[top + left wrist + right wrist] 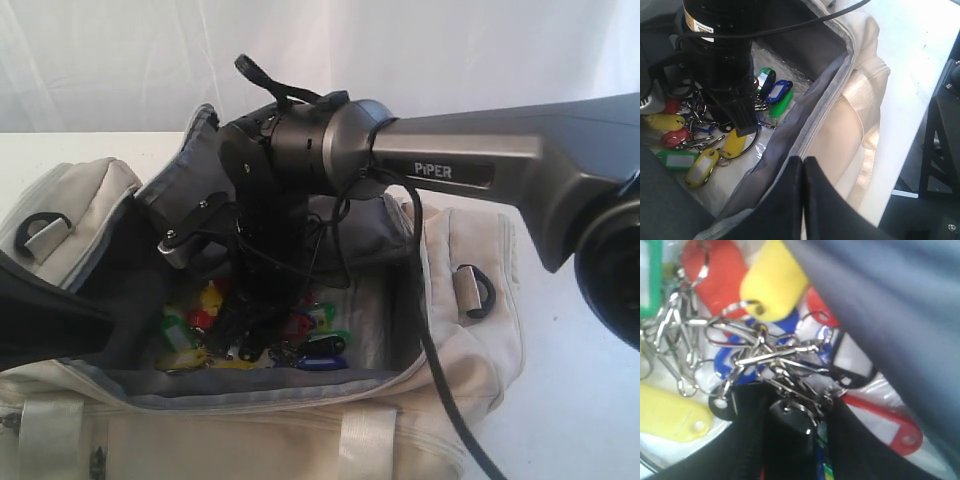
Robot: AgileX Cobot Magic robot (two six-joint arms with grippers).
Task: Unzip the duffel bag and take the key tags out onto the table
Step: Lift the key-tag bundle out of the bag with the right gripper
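The beige duffel bag lies unzipped on the white table, its grey lining showing. The key tags, a heap of green, yellow, red, blue and black tags on metal rings, rest on its floor. My right gripper reaches straight down into the bag. In the right wrist view this gripper is closed around a black tag and tangled rings of the key tags. My left gripper is shut and is held in the air above the bag's grey zipper edge.
The right arm's black cable hangs over the bag's right end, beside a black D-ring. A white draped backdrop stands behind. A dark frame lies beyond the table edge in the left wrist view.
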